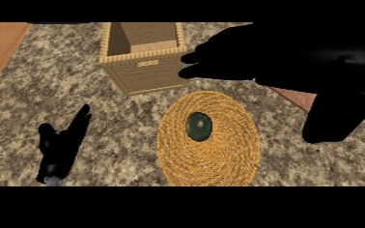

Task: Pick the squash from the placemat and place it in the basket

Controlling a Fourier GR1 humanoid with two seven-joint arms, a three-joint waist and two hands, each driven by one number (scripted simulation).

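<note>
Green squash (200,126) is seen lying on the woven placemat (235,164), ungrasped. The right hand (235,58) is held above it, fingers relaxed; the left hand (64,145) rests open. The basket (146,72) could be knocked if the reach drifts.

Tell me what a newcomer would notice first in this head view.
Most striking is the big black right hand held high at upper right, fingers straight, pointing toward the tall woven rectangular basket at upper centre. Below it, a round dark green squash sits in the middle of the round golden woven placemat. The black left hand rests open at lower left on the speckled counter.
</note>
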